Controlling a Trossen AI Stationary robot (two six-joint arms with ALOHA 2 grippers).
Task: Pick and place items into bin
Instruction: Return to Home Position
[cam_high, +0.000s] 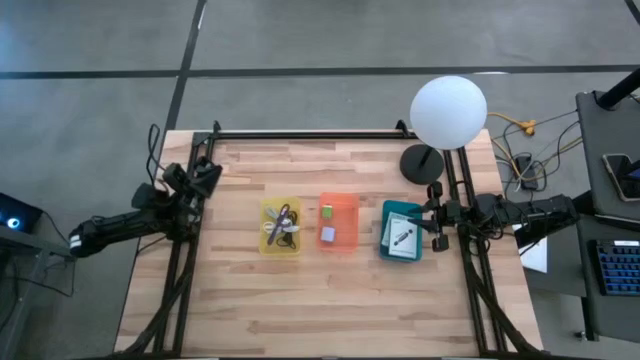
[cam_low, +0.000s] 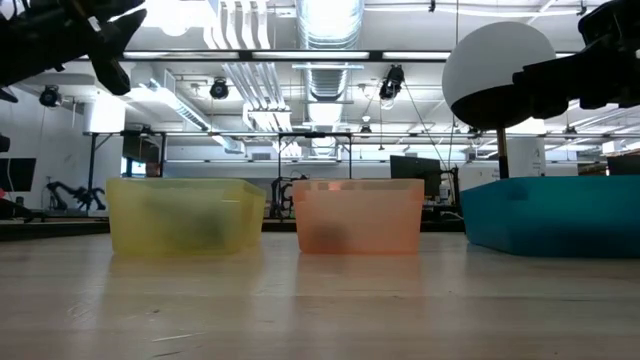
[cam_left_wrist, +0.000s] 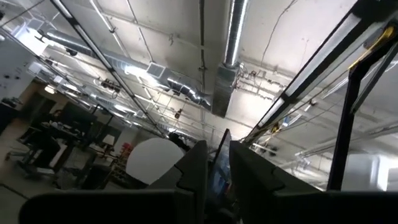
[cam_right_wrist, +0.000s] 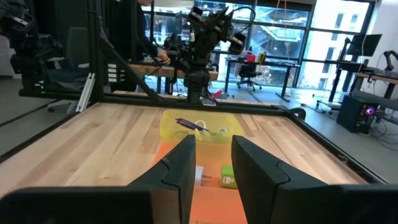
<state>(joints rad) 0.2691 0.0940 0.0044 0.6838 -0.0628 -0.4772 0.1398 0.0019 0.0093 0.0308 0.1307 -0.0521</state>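
Three bins stand in a row on the wooden table. The yellow bin (cam_high: 281, 227) holds the purple strap (cam_high: 281, 217) and the black cable (cam_high: 287, 236). In the orange bin (cam_high: 338, 222) lie the tiny green cube (cam_high: 327, 211) and a small grey piece (cam_high: 327, 235). The white cards (cam_high: 402, 234) lie in the teal bin (cam_high: 402, 230). My left gripper (cam_high: 208, 172) is raised over the table's left edge, empty, with its fingers a narrow gap apart (cam_left_wrist: 217, 163). My right gripper (cam_high: 437, 215) hovers over the right part of the teal bin, empty and slightly open (cam_right_wrist: 214, 155).
The white globe lamp (cam_high: 448, 110) stands on its black base (cam_high: 422, 163) near the far right corner, close behind my right gripper. Black frame rails (cam_high: 300, 133) run along the table's far, left and right edges. Bare wood lies in front of the bins.
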